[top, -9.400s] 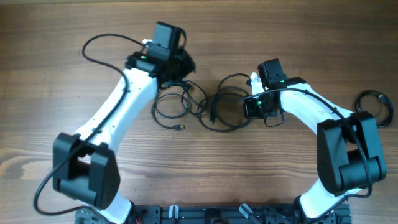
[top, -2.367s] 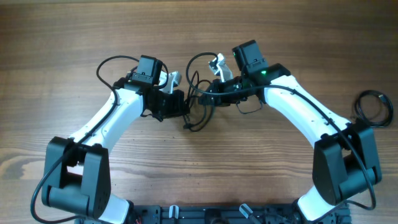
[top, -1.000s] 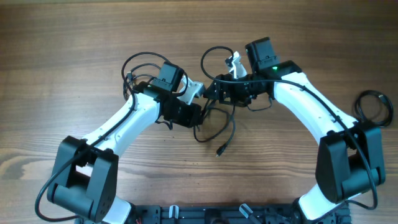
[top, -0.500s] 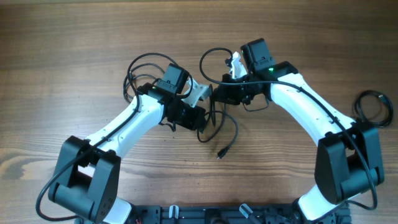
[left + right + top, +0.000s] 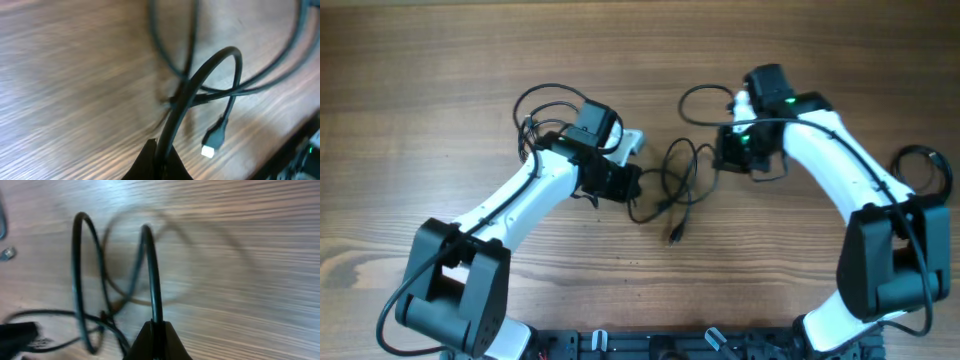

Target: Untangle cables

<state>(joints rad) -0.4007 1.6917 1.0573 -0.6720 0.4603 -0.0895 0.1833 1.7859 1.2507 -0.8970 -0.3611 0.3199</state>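
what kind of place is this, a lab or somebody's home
Most likely a robotics lab or test bench, not a home: a plain wooden table, a white left arm and right arm standing at its edge by a black rail, and loose black cables between them.

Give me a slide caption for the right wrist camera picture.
Right gripper shut on a black cable, its blurred loops arching above the wooden table.
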